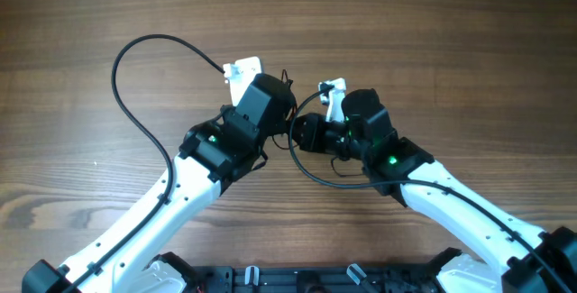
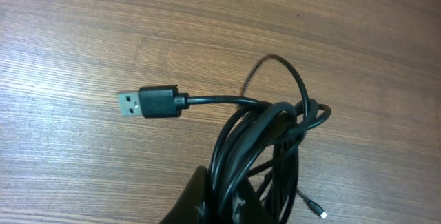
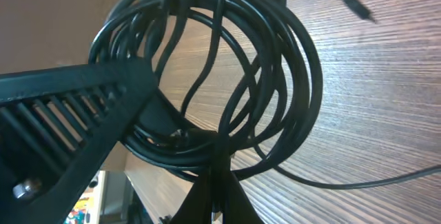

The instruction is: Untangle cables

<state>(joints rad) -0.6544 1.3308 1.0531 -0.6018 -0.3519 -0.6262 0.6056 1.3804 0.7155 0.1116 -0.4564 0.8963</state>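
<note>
Cables (image 2: 238, 138) coiled between closed jaws, left gripper (image 2: 220, 198) and right gripper (image 3: 215, 186).

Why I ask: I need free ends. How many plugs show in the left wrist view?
2. A USB plug sticks out left of the cables; a tiny plug shows at lower right. Others may be hidden.

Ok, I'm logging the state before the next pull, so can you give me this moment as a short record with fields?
surface: wooden table
cable bundle: thin black cords, looped and tangled, between the two grippers
left gripper: shut on the cable bundle
right gripper: shut on a strand of the cable bundle
USB-A plug: sticks out sideways from the bundle, not gripped
tiny plug: loose end beside the bundle
untangled: not yet
</note>
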